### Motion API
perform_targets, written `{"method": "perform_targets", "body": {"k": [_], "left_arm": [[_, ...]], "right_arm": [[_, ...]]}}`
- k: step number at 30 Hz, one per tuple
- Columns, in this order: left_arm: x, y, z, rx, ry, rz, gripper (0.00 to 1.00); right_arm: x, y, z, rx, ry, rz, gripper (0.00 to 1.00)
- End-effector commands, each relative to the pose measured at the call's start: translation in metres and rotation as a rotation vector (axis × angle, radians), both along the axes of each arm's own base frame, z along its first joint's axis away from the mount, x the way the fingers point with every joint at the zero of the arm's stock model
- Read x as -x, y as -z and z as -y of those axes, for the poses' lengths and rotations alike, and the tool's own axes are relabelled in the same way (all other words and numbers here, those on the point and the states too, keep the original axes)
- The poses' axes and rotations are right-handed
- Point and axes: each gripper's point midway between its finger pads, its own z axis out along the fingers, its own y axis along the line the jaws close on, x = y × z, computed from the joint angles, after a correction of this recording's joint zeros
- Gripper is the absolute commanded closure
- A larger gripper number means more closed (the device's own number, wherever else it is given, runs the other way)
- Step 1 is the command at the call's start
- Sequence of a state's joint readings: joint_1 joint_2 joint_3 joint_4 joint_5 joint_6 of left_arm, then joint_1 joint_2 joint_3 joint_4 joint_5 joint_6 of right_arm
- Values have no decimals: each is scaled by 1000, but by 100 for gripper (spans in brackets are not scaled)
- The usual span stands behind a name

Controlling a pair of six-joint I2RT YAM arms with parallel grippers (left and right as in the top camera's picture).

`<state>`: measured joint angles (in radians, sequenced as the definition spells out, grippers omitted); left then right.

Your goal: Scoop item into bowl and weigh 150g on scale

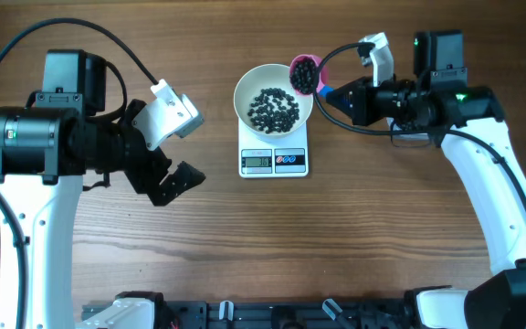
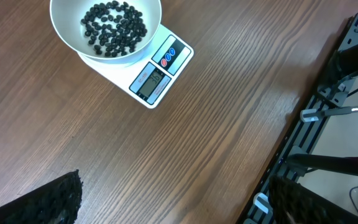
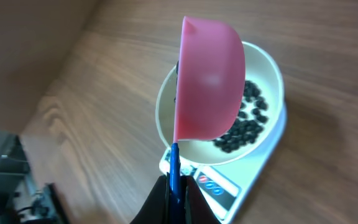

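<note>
A white bowl (image 1: 252,84) sits on the white scale (image 1: 273,161) at mid-table, with a loose heap of black bead-like items (image 1: 273,109) in it. My right gripper (image 1: 343,95) is shut on the blue handle (image 3: 174,167) of a pink scoop (image 1: 305,73), which hangs at the bowl's far right rim with black items (image 1: 305,75) inside. In the right wrist view the scoop (image 3: 209,87) is tilted on its side over the bowl (image 3: 269,70). My left gripper (image 1: 164,183) stands open over bare wood, left of the scale (image 2: 164,67).
A black rail with clamps (image 2: 328,106) runs along the table's front edge. Bare wood table (image 1: 382,228) surrounds the scale on all sides.
</note>
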<state>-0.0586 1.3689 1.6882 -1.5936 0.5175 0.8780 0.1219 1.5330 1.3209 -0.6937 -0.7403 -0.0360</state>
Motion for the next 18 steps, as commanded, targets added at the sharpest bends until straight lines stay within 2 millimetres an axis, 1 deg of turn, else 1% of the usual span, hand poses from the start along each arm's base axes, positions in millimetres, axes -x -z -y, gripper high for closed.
{"method": "perform_targets", "body": {"k": [1,7,10,15,18], "left_arm": [[0,-5,-2,-4,3,26,0],[0,-5,-2,-4,3,26,0],[0,-5,-2,-4,3,26,0],[0,-5,-2,-4,3,26,0],[0,-5,-2,-4,3,26,0]], "right_arm": [[-4,-4,3,50,-7,78,96],[-5,-3,3,50,-8,78,96],[-5,2,-2,58,-30,76,96],[-5,17,-13,74,-56,47,96],[-9,31,-14,139,-43,41,96]]}}
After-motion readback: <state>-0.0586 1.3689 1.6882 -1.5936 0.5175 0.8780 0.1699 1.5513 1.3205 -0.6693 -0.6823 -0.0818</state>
